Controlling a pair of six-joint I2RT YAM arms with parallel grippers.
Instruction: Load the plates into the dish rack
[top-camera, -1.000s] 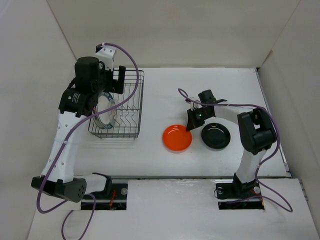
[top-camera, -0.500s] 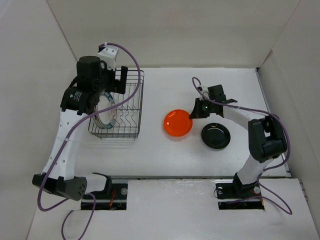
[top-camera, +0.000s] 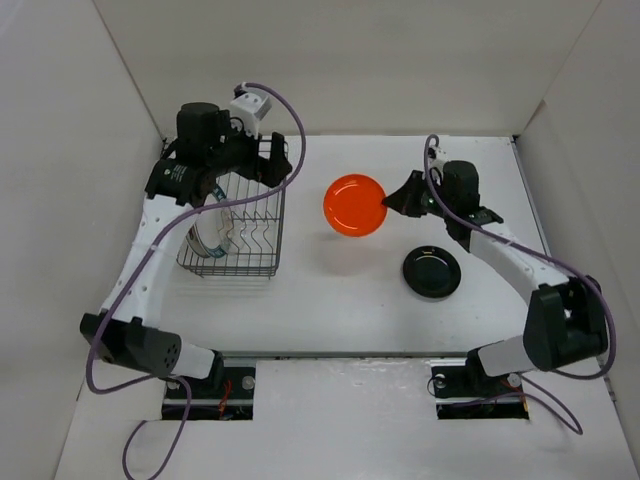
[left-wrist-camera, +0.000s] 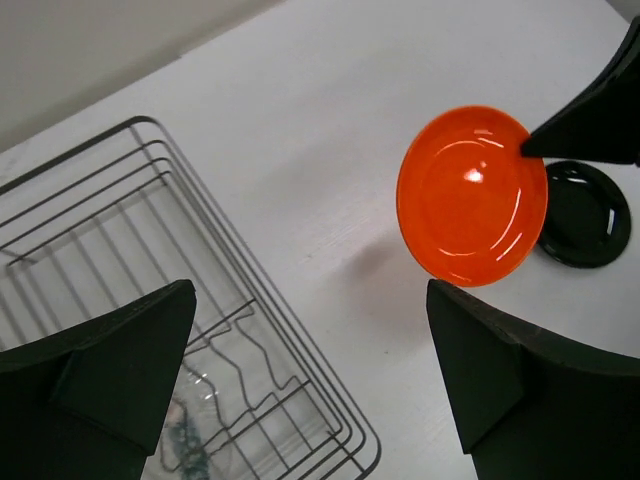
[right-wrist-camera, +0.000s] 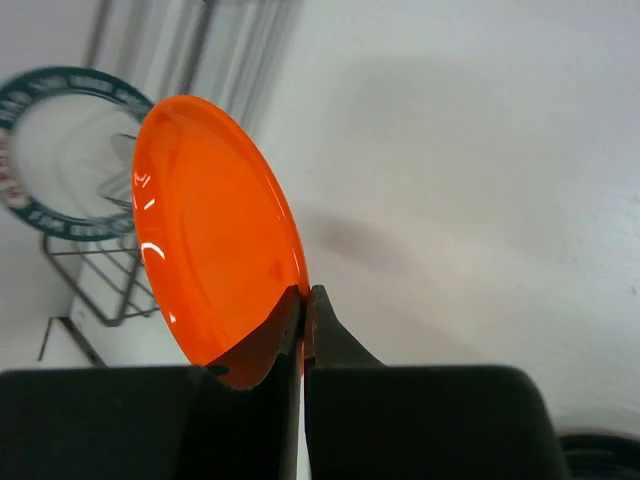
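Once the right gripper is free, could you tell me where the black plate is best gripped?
Probably by the raised rim of the black plate, at its near edge, coming down from above with one finger inside the rim and one outside. It lies flat on the table, so a sideways pinch has nothing to close on.

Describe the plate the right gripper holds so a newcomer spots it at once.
Find the black wire rack on the left of the table. Just right of it, the right gripper pinches the orange plate by its rim, off the table. It alone is glossy orange and lifted; the black plate lies flat.
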